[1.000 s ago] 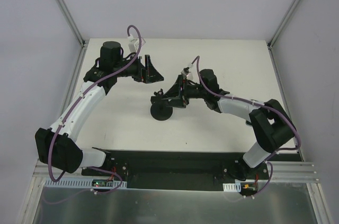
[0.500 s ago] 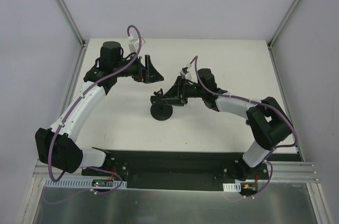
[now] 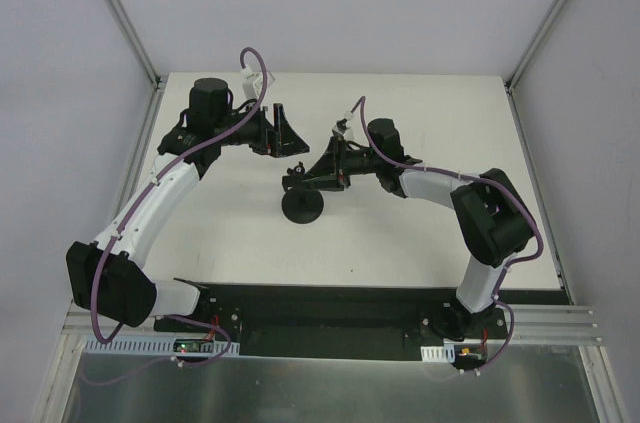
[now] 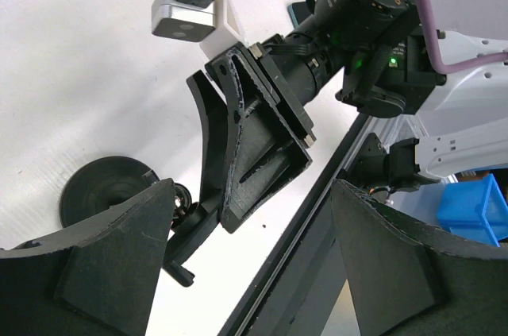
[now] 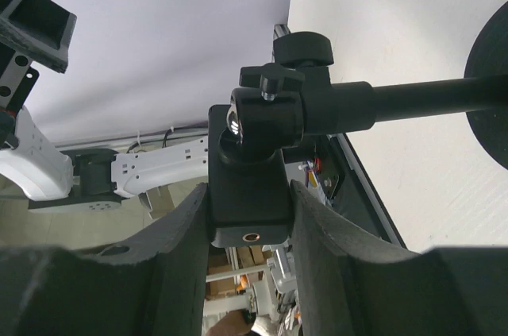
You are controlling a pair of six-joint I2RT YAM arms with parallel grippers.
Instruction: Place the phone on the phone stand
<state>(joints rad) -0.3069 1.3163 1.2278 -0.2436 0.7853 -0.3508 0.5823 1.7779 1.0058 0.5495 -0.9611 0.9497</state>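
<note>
The black phone stand stands on the table with its round disc base down; the base also shows in the left wrist view. My right gripper is shut on the stand's cradle block, one finger on each side, with the neck running off to the disc. My left gripper is open and empty, a little beyond and left of the stand; its fingers are wide apart. The phone does not show clearly in any view.
The right wrist and its white camera housing sit close in front of my left gripper. The black base rail runs along the table's near edge. White walls and metal frame posts enclose the table.
My right arm has swung left and farther back, holding the stand's cradle; the stand's disc has shifted slightly back. The left arm has not moved.
</note>
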